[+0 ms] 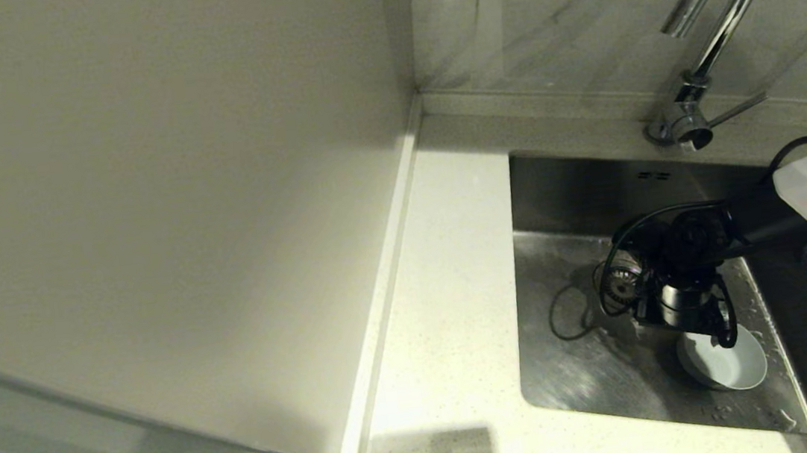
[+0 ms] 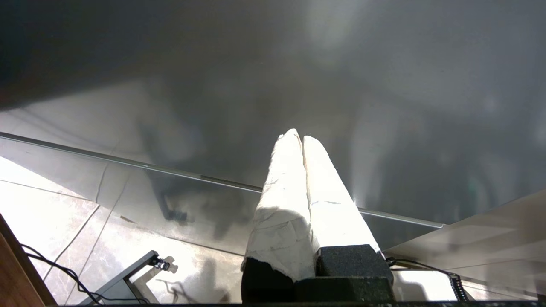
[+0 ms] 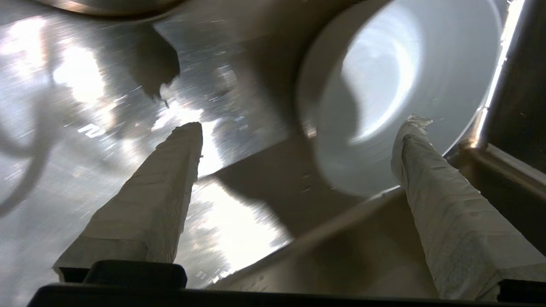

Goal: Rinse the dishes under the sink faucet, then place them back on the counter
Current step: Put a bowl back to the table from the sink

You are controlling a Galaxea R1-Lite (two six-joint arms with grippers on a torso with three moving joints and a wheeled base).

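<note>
In the head view the right arm reaches down into the stainless steel sink [image 1: 572, 329], its right gripper [image 1: 718, 332] low over the near right corner of the basin, where a single pale bluish-white bowl [image 1: 725, 361] sits upright on the sink floor. The right wrist view shows that gripper [image 3: 298, 128] with its jaws spread wide and holding nothing: one tape-wrapped finger [image 3: 162, 187] is over the bare steel beside the bowl, and the other finger [image 3: 431, 170] lies across the bowl's [image 3: 384, 85] rim on the side toward the sink wall. Most of the bowl lies between the two fingers and somewhat beyond their tips; whether the second finger touches the rim cannot be told. The round strainer drain [image 1: 623, 280] lies just left of the gripper's wrist, partly hidden by cables. The chrome gooseneck faucet [image 1: 719, 21] rises from the back ledge with its side lever [image 1: 736, 109] pointing to the right, its spout well above and behind the bowl. The white speckled bench [image 1: 448, 289] runs along the left of the sink. The left gripper [image 2: 302, 138] appears only in its own wrist view, jaws pressed together and empty, hanging over a tiled floor [image 2: 51, 204] away from the sink.
</note>
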